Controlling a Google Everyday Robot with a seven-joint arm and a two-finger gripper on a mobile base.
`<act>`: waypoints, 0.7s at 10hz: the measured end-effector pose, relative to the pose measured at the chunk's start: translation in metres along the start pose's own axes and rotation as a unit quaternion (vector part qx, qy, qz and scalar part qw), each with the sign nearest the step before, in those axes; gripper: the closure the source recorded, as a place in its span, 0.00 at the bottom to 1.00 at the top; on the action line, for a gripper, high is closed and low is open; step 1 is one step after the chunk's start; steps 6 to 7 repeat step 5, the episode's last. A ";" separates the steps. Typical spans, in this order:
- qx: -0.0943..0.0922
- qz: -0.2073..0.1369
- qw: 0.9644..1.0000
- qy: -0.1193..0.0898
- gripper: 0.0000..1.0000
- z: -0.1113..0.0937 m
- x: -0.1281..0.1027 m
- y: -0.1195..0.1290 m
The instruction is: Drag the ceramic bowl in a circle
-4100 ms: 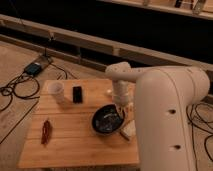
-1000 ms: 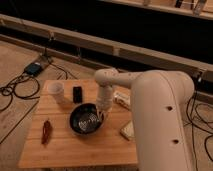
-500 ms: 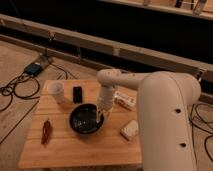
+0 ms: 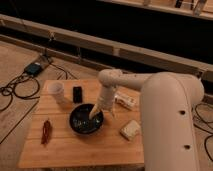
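Warm, dim light falls on the wooden table (image 4: 75, 145). The upper frame is dark. The gripper (image 4: 95, 114), at centre, looks soft and blurred.

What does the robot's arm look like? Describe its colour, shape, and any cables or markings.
The arm is off-white with thick, rounded, tube-like segments and smooth shells. Two small dark dots mark its big near segment. No cables or lettering show on it. It narrows to a pale gripper at the ceramic bowl.

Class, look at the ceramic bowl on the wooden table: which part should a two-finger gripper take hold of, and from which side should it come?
Grip the rim of the ceramic bowl, coming from above. It sits upright, shallow and wide, so only its thin edge fits between two fingers. The right-hand rim looks best: the gripper already reaches down there, away from the white cup.
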 end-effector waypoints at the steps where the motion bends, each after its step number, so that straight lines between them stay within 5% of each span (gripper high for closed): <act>1: -0.005 -0.002 1.000 -0.009 0.20 -0.008 -0.001 0.002; 7: -0.008 -0.003 1.000 -0.017 0.20 -0.016 -0.002 0.002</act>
